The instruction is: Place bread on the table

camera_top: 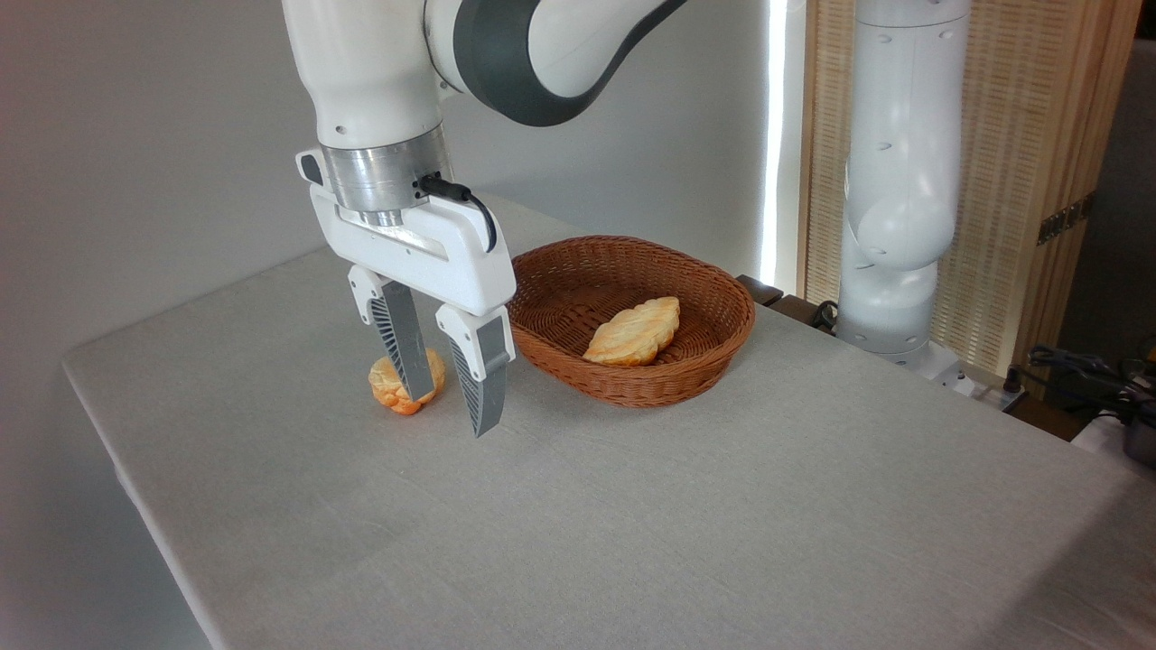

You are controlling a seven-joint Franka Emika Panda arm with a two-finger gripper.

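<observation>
Bread (633,331) lying inside the basket (713,361), not yet on the table (686,515). Gripper (449,411) left of the basket, pointing down, spread apart and grasping nothing. Round bun (386,383) on the cloth farther left of the basket, partly hidden behind one finger (402,348).

white arm (379,72) reaching down from above, wrist vertical, jaws parted and empty, fingertips (486,420) pointing down

A lab-like test setup: cloth-covered table (632,524), bare walls, robot base (890,334), loose cables (1084,375).
</observation>
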